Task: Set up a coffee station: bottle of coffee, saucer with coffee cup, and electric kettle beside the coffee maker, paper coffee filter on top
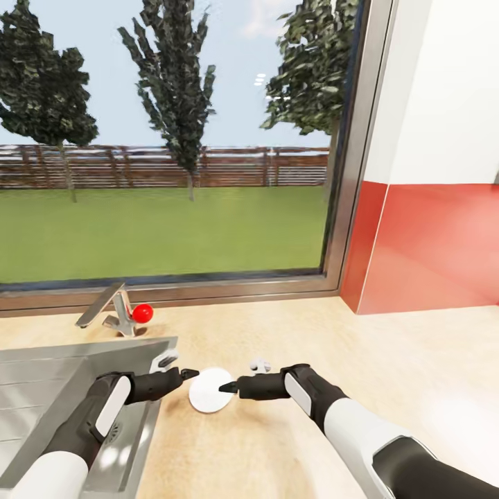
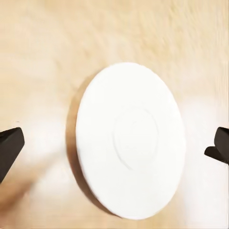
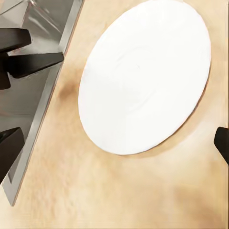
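A white saucer (image 1: 210, 390) lies flat on the light wooden countertop (image 1: 388, 360), just right of the sink. My left gripper (image 1: 177, 366) hovers at the saucer's left edge and stands open, nothing between its fingers. In the left wrist view the saucer (image 2: 130, 140) lies between the two dark fingertips (image 2: 9, 148). My right gripper (image 1: 244, 375) reaches in from the right, open, one tip over the saucer's right rim. The right wrist view shows the saucer (image 3: 143, 76) ahead of its spread fingers. Coffee maker, bottle, filter, cup and kettle are out of view.
A steel sink (image 1: 41, 388) fills the lower left, its rim (image 3: 52, 90) close to the saucer. A faucet (image 1: 104, 308) and a red ball-like object (image 1: 143, 313) stand behind it by the window sill. A red-and-white wall (image 1: 430, 242) bounds the counter at right.
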`<state>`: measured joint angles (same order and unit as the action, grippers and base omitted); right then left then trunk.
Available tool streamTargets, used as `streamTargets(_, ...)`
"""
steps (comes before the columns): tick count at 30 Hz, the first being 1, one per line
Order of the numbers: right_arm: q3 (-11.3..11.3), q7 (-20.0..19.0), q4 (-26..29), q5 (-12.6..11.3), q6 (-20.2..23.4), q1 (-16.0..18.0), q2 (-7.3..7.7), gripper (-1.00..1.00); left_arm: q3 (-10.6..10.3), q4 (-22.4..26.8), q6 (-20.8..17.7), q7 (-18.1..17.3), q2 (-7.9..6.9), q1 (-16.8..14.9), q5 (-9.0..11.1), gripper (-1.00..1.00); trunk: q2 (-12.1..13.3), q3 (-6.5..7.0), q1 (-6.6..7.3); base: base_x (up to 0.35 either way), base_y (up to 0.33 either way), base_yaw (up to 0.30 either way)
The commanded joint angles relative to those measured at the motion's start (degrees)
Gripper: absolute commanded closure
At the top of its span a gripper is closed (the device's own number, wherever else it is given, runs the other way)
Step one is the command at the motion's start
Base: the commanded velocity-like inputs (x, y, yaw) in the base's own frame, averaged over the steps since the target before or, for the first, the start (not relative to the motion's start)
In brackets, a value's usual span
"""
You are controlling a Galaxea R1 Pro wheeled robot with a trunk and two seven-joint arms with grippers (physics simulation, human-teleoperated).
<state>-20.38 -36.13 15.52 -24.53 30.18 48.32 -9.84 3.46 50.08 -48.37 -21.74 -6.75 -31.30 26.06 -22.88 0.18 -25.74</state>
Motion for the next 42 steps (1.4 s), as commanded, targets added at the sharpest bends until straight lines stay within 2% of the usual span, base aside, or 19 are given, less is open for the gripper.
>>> streamTargets(1,-0.2,0.0,-0.1,-0.3,0.3,0.0,0.03,-1.0,0.1,0.0,-0.3,-0.2,-0.01,0.0,-0.1,-1.0,0.0,-0.02,-0.04,0.177,0.0,0.0)
streamTargets(18,-0.2,-0.1,-1.3,-0.3,0.2,-0.1,0.51,-1.0,0.2,0.1,0.4,-0.3,0.12,-0.1,0.4,-1.0,0.0,-0.02,-0.04,0.023,0.0,0.0)
streamTargets(21,-0.2,-0.1,-1.4,-0.3,0.2,-0.1,0.59,-1.0,0.2,0.1,1.5,-0.2,0.14,-0.1,0.4,-1.0,0.0,-0.02,-0.04,0.0,0.0,0.0)
streamTargets(30,-0.2,-0.9,-1.4,-0.3,-0.4,-0.2,0.61,-1.0,0.4,-0.6,8.0,0.1,0.66,0.0,0.4,-1.0,0.0,-0.02,-0.04,0.0,0.0,0.0)
streamTargets(35,-0.2,-0.9,-1.5,-0.3,-2.4,-0.4,0.62,-1.0,0.4,-0.8,8.7,0.2,0.75,0.0,0.4,-1.0,0.0,-0.02,-0.04,0.0,0.0,0.0)
streamTargets(42,-0.3,-1.0,-2.4,-0.3,-3.0,-0.4,0.62,-1.0,0.4,-0.8,8.9,0.2,0.77,0.2,0.4,-1.0,0.0,-0.02,-0.04,0.163,0.0,0.0)
